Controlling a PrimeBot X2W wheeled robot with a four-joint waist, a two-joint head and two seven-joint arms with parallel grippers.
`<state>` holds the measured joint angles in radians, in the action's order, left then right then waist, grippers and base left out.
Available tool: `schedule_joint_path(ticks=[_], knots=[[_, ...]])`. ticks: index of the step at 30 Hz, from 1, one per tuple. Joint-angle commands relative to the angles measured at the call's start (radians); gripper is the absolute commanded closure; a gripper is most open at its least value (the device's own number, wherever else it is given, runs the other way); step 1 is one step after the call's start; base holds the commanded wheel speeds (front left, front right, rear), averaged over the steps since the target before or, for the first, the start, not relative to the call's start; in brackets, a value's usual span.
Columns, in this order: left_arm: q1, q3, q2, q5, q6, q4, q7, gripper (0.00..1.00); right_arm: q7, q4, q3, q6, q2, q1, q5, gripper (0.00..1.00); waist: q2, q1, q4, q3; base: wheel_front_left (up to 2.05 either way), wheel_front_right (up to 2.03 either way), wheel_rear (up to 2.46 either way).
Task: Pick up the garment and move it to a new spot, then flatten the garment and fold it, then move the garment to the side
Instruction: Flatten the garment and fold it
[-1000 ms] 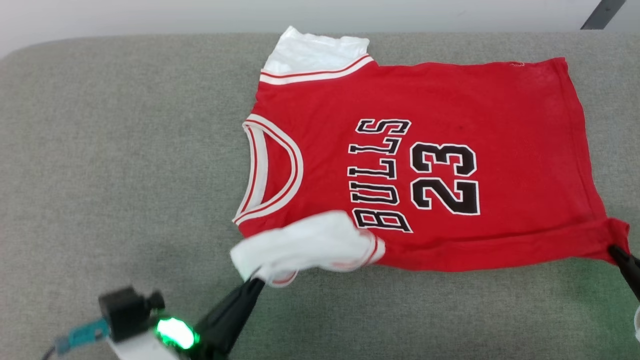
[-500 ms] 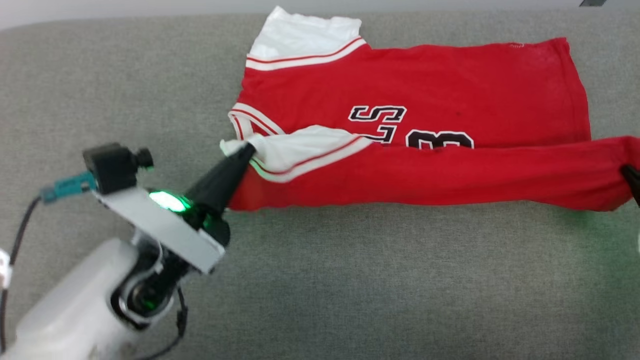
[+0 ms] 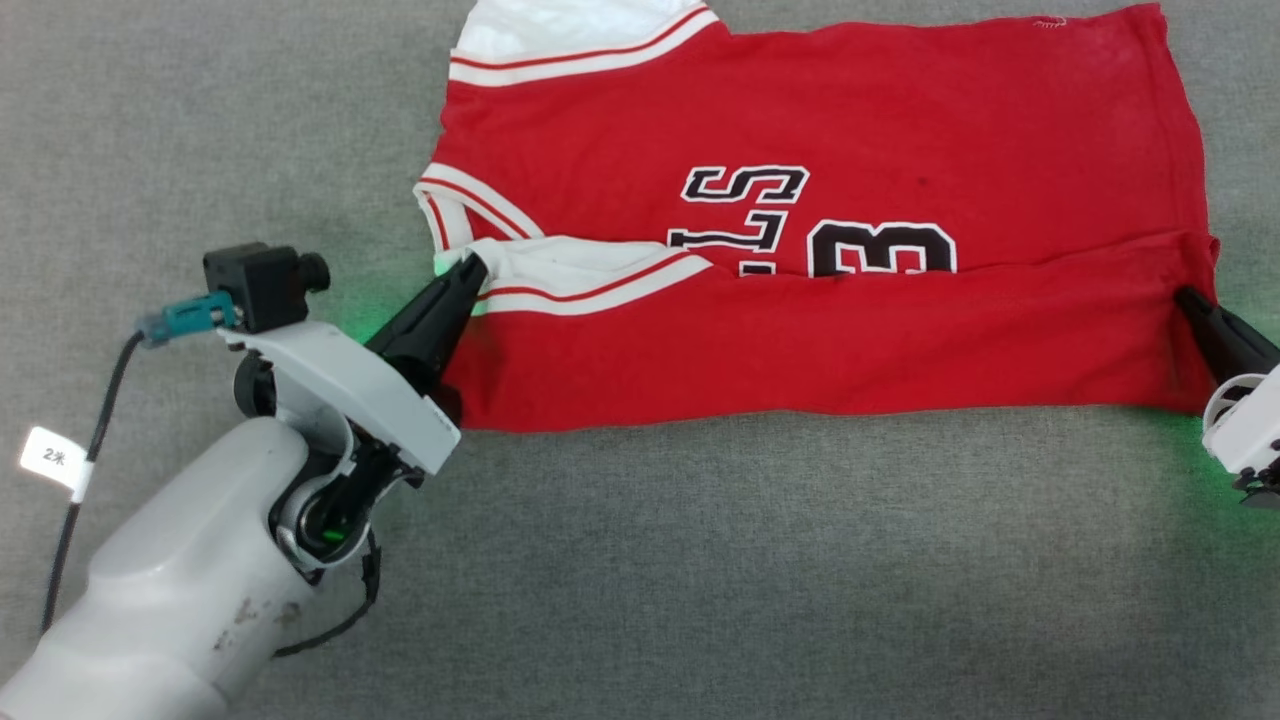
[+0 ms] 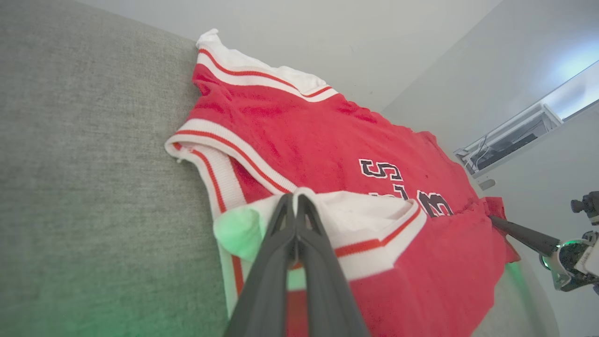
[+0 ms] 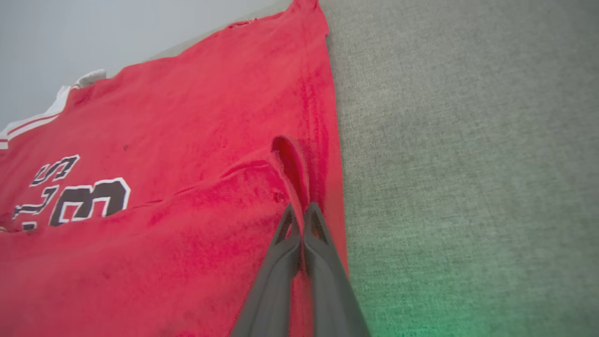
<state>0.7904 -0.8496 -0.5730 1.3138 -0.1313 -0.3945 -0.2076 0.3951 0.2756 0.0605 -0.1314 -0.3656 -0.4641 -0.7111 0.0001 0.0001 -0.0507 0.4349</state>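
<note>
bulls jersey [image 3: 900,340] lying half-folded on the grey fabric surface [image 3: 700,560]
left gripper [image 3: 470,268] is pinching the white sleeve panel [image 3: 590,272] right at its tips, and right gripper [image 3: 1185,298] is clamping the hem corner [image 3: 1192,258]. between them the near half is lying doubled over the chest lettering [image 3: 745,185].

Three cameras ringed around the garment [image 3: 820,330].

My head camera looks steeply down from above, wide enough to catch both ends. The left wrist camera sits low and close, sighting along the left gripper [image 4: 295,199] from the collar end toward the right gripper [image 4: 492,218]; the right wrist camera does the same from the hem end, probably just as near. All three share the dark lettering [image 5: 114,193].
</note>
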Motion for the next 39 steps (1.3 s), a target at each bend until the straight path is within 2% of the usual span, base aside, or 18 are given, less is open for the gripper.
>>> schedule_joint_path(ticks=[1, 2, 3, 4, 5, 6, 7, 8, 13, 17, 20, 24, 28, 32, 39], knots=[[0.018, -0.011, 0.001, -0.013, 0.001, -0.020, -0.009, 1.00, -0.013, 0.011, -0.009, 0.002, -0.004, -0.013, 0.003, 1.00, -0.0001, -0.0001, 0.003, 0.001, 0.00, 0.00, 0.00], [0.022, -0.022, 0.006, -0.019, 0.001, -0.042, -0.016, 1.00, -0.023, 0.023, -0.016, 0.002, -0.006, -0.018, 0.002, 1.00, -0.0001, -0.0001, 0.004, -0.002, 0.00, 0.00, 0.00], [0.026, -0.032, 0.012, -0.024, 0.001, -0.064, -0.024, 0.87, -0.035, 0.036, -0.022, 0.002, -0.012, -0.021, 0.009, 1.00, -0.0001, -0.0001, 0.005, -0.006, 0.00, 0.00, 0.00], [0.030, -0.038, 0.016, -0.029, 0.001, -0.078, -0.031, 0.63, -0.047, 0.047, -0.031, 0.002, -0.015, -0.022, 0.015, 1.00, -0.0001, -0.0001, 0.005, -0.012, 0.00, 0.00, 0.00], [0.035, -0.044, 0.018, -0.036, 0.001, -0.093, -0.037, 0.29, -0.055, 0.062, -0.039, 0.002, -0.015, -0.022, 0.016, 1.00, -0.0001, -0.0001, 0.005, -0.021, 0.00, 0.00, 0.00], [0.040, -0.051, 0.018, -0.043, 0.002, -0.105, -0.042, 0.00, -0.065, 0.075, -0.050, 0.002, -0.017, -0.022, 0.017, 0.75, -0.0001, -0.0001, 0.006, -0.033, 0.00, 0.00, 0.00], [0.044, -0.057, 0.017, -0.050, 0.002, -0.113, -0.047, 0.00, -0.076, 0.082, -0.057, 0.002, -0.020, -0.021, 0.017, 0.51, -0.0001, -0.0001, 0.007, -0.046, 0.00, 0.00, 0.00], [0.047, -0.067, 0.015, -0.061, 0.002, -0.118, -0.049, 0.00, -0.087, 0.090, -0.064, 0.002, -0.024, -0.017, 0.015, 0.00, -0.0001, -0.0001, 0.007, -0.061, 0.00, 0.00, 0.00], [0.068, -0.145, -0.042, -0.181, 0.002, -0.159, -0.054, 0.00, -0.132, 0.109, -0.102, 0.002, -0.046, 0.017, 0.024, 0.00, -0.0001, -0.0001, 0.008, -0.147, 0.00, 0.00, 0.00], [0.099, -0.203, -0.068, -0.240, 0.008, -0.177, 0.006, 0.00, -0.158, 0.099, -0.109, 0.002, -0.064, 0.055, 0.011, 0.00, -0.0001, -0.0001, 0.018, -0.218, 0.00, 0.00, 0.00], [0.105, -0.235, -0.083, -0.221, 0.017, -0.151, 0.132, 0.00, -0.161, 0.077, -0.112, 0.002, -0.073, 0.082, 0.008, 0.00, -0.0001, -0.0001, 0.025, -0.254, 0.00, 0.00, 0.00], [0.104, -0.271, -0.114, -0.140, 0.021, -0.070, 0.368, 0.00, -0.140, 0.034, -0.116, 0.002, -0.076, 0.107, 0.006, 0.00, -0.0001, -0.0001, 0.023, -0.269, 0.00, 0.00, 0.00], [0.100, -0.285, -0.143, -0.065, 0.063, 0.000, 0.539, 0.00, -0.115, -0.013, -0.121, 0.002, -0.065, 0.111, 0.009, 0.00, -0.0001, -0.0001, 0.009, -0.257, 0.00, 0.00, 0.00], [0.099, -0.269, -0.149, -0.003, 0.086, 0.010, 0.604, 0.00, -0.095, -0.059, -0.125, 0.002, -0.058, 0.112, 0.012, 0.00, -0.0001, -0.0001, -0.017, -0.225, 0.00, 0.00, 0.00], [0.092, -0.260, -0.119, 0.067, 0.067, -0.052, 0.661, 0.00, -0.078, -0.104, -0.111, 0.002, -0.057, 0.100, 0.016, 0.00, -0.0001, -0.0001, -0.062, -0.161, 0.00, 0.00, 0.00]])
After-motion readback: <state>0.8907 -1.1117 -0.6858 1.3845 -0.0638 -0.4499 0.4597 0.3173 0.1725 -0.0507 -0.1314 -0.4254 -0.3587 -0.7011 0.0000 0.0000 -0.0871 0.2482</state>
